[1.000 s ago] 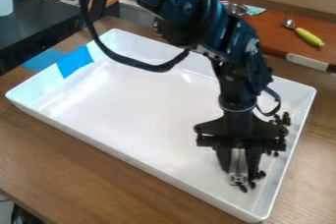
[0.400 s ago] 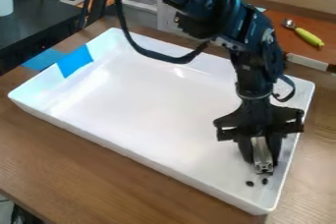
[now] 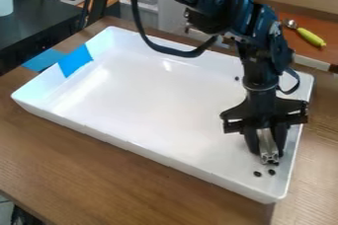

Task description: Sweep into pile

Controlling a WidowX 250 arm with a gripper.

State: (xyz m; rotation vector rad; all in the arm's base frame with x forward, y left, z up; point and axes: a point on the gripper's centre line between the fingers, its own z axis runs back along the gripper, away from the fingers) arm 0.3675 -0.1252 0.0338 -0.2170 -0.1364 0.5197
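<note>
Dark bean-like pieces point(image 3: 257, 174) lie loose on the floor of the white plastic tray point(image 3: 142, 153), in its four o'clock corner. We count two, apart but near each other, at about six and seven o'clock from the foot of the aluminium bar point(image 3: 267, 142); a dark speck just beside that foot may be a third. Another piece point(image 3: 237, 78) sits well apart, at two o'clock from the tray's middle. We see the black gripper point(image 3: 268, 149) clamped on the bar, one finger at each side, its free end pointing down near the tray floor. We take this grip to make the bar a stiff sweeping blade, and the raised walls to keep the pieces in. Blue tape point(image 3: 75, 61) at ten o'clock spans wall and wooden table point(image 3: 125, 174), presumably to stop the tray sliding under a push.

Outward, at two o'clock beyond the tray, lies a metal-headed scoop with a yellow-green handle point(image 3: 310, 37), evidently no part of this work. We judge the pile unfinished: the far piece calls for a separate stroke, with the blade set down behind it, lest it be skipped or flicked aside.
</note>
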